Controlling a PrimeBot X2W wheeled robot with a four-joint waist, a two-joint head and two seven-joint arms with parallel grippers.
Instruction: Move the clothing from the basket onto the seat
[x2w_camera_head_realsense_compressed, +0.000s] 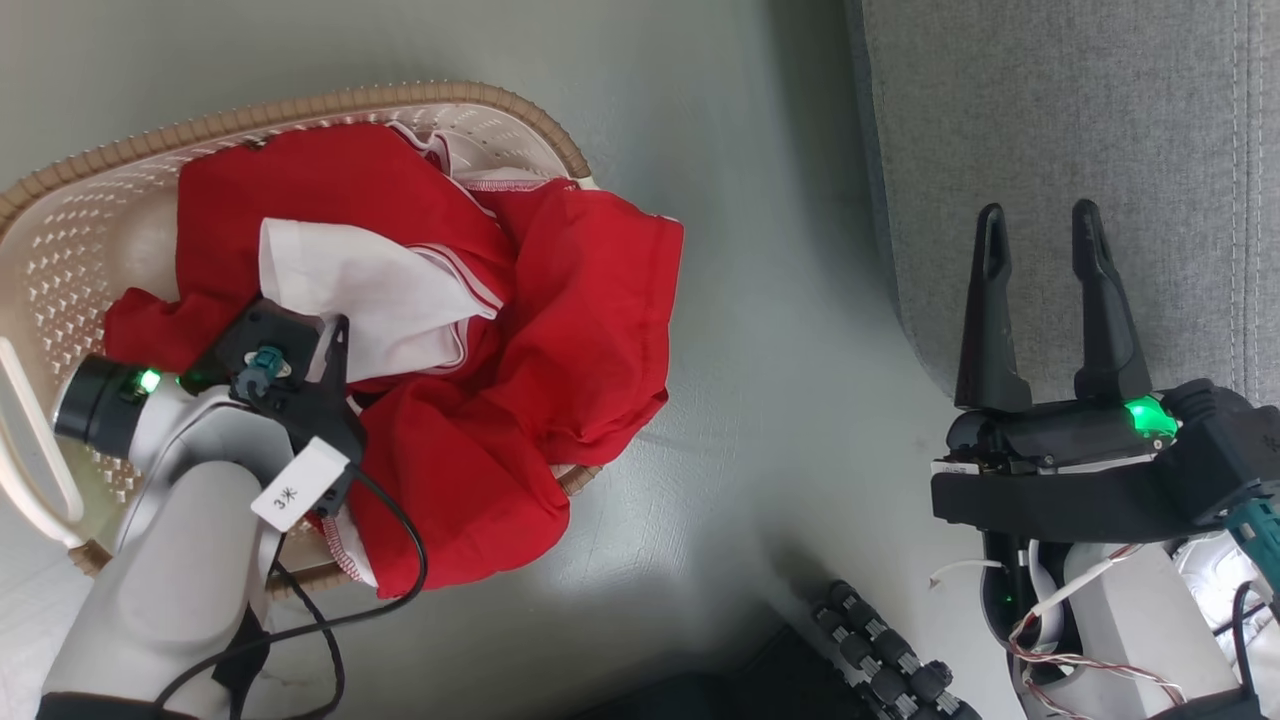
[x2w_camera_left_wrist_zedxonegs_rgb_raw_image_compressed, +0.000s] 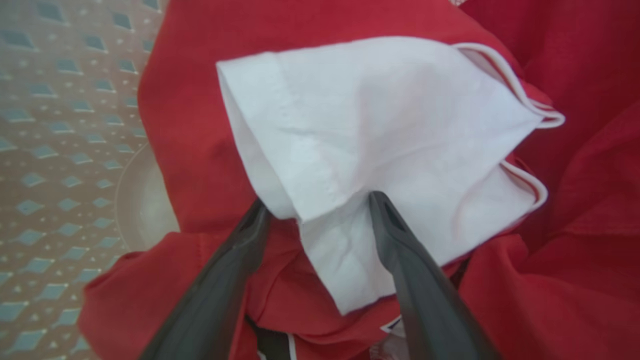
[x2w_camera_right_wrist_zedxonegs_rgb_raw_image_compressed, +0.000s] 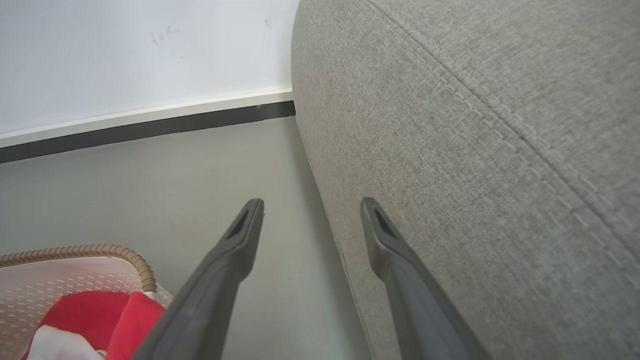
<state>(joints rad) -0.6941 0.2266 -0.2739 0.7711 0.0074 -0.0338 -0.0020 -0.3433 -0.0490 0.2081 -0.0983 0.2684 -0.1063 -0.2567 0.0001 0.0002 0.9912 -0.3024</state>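
red clothing (x2w_camera_head_realsense_compressed: 580, 330) heaped in the basket (x2w_camera_head_realsense_compressed: 350, 100)
left gripper (x2w_camera_left_wrist_zedxonegs_rgb_raw_image_compressed: 318, 202) spread wide inside the basket; right gripper (x2w_camera_head_realsense_compressed: 1038, 215) spread wide, well outside it.

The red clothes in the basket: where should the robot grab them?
Probably the white fold standing up on top of the clothing, taken from above. It is raised and loose, and the open left gripper hangs right over it.

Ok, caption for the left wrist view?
Left jaws open, tips at the white fold of the clothing in the basket.
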